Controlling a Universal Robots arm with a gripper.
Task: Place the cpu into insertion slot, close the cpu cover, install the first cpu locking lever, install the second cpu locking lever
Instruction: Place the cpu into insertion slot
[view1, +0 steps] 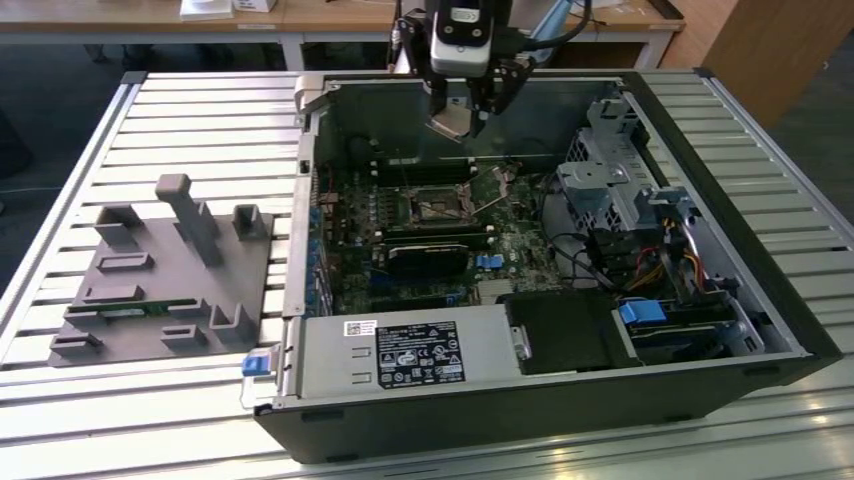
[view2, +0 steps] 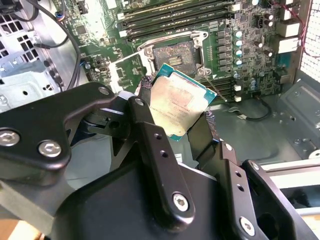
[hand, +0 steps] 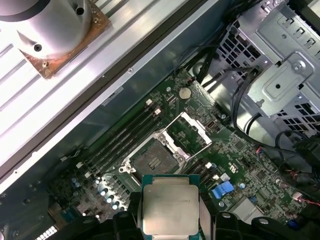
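1. Exterior view: I see the gripper (view1: 465, 118) clamped on the cpu (view1: 451, 126), above the open computer case (view1: 534, 410).
2. Second wrist view: its fingers (view2: 146, 100) pinch the cpu's opposite edges, and the insertion slot (view2: 175, 54) lies bare beyond.
3. First wrist view: the cpu cover (hand: 191, 129) is swung open beside the insertion slot.

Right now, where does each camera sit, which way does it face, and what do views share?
Exterior view: high off the arm, looking down into the open computer case; end effector over its far side.
Second wrist view: behind the fingers, looking along them at the cpu and insertion slot.
First wrist view: on the arm, looking down on the green board; fingers flank the cpu.
Shared: held cpu and insertion slot.
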